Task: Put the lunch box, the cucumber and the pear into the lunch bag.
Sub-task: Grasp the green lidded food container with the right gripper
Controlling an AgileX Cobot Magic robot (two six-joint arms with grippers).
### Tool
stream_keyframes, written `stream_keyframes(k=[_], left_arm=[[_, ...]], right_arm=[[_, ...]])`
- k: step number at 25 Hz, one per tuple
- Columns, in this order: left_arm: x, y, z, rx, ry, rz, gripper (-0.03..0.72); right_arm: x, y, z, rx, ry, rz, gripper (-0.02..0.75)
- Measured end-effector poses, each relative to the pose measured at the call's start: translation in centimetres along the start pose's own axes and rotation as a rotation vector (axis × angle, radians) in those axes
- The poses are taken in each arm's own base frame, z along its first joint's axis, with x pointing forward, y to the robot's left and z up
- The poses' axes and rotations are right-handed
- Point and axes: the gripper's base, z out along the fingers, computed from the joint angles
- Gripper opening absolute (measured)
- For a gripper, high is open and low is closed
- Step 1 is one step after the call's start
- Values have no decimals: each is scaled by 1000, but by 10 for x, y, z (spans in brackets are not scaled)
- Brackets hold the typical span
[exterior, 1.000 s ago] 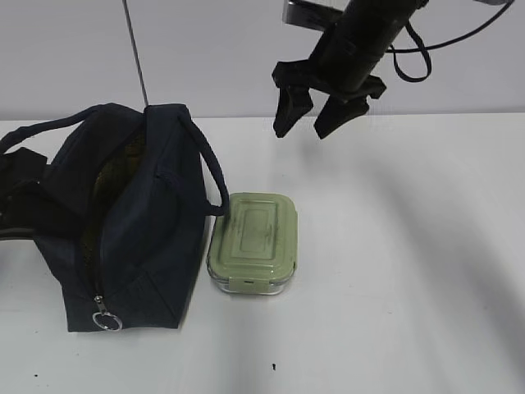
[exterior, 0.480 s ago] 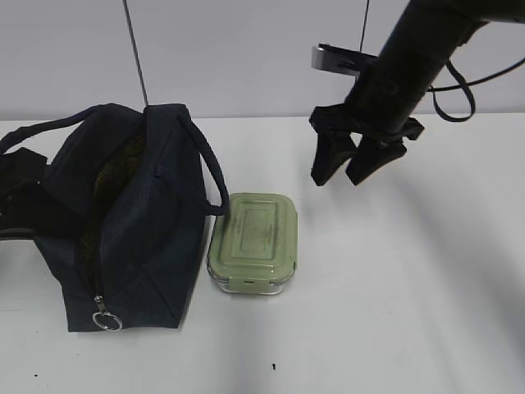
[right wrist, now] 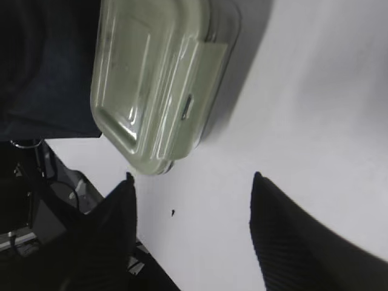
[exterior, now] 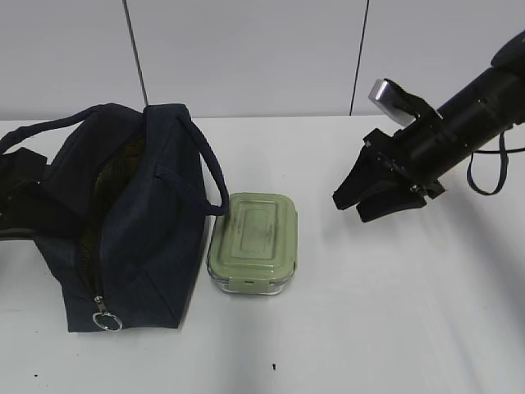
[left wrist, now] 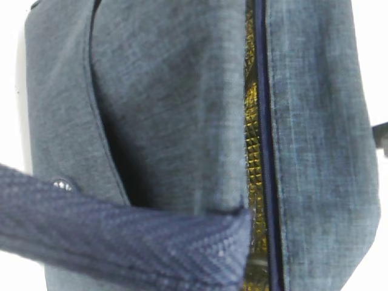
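the lunch box [exterior: 253, 242] lies flat on the white surface [exterior: 394, 312], touching the right side of the navy lunch bag [exterior: 123, 222], whose zipper is open with a metal ring pull [exterior: 105, 320] at its 6 o'clock end. the right end effector [exterior: 351, 201] hovers at 3 o'clock of the box, well apart, its jaws wide and holding nothing. the left end effector is at the left side of the bag and closed; no brand, label or writing can be read anywhere.
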Motion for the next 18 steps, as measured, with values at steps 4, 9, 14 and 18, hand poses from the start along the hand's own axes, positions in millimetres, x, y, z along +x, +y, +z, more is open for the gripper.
stream_keyframes(k=[4,9,14,18], left_arm=[[0,0,0,0,0,0,-15],[0,0,0,3,4,0,-15],[1,-1,0,8,12,0,-15],[1,-1,0,9,13,0,-15]], right_arm=[[17,-3,17,-123,-35,-4,460],[24,-2,27,-233,-144,-48,459],[21,-4,29,-250,-178,-49,459],[21,-11,40,-263,-166,-13,459]])
